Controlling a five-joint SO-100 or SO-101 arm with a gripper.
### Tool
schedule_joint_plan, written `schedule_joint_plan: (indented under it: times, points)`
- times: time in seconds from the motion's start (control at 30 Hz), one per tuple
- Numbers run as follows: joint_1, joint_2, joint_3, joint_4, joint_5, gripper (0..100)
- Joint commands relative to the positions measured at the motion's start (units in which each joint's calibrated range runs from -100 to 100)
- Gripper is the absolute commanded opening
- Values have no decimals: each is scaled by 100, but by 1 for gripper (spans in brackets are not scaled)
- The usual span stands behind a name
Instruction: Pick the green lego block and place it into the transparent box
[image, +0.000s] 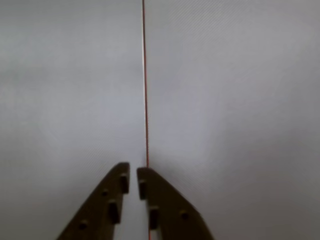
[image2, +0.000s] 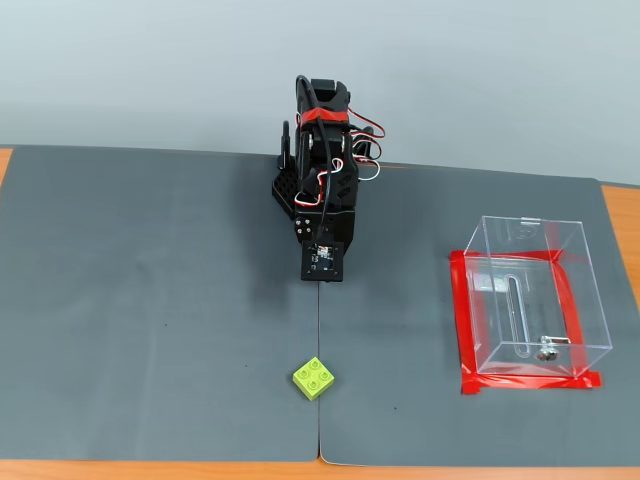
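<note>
The green lego block (image2: 314, 377), a small lime brick with four studs, lies on the grey mat near the front edge in the fixed view. The transparent box (image2: 530, 290) stands at the right on a square of red tape (image2: 463, 320). My arm (image2: 325, 190) is folded at the back centre, well behind the block and left of the box. In the wrist view my gripper (image: 133, 171) points at bare mat, its two brown fingers nearly touching with nothing between them. Neither the block nor the box shows in the wrist view.
Two grey mats meet at a seam (image2: 319, 420) running from the arm's base to the front edge; the wrist view shows it as a thin red line (image: 145, 100). Orange table (image2: 620, 215) shows at the right and front edges.
</note>
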Motion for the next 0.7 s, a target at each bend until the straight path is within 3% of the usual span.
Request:
schedule_joint_plan:
  times: [0.0,0.67]
  points:
    - [40,8,-257,15,-15,2]
    - [-13,8,-257,15,6,2]
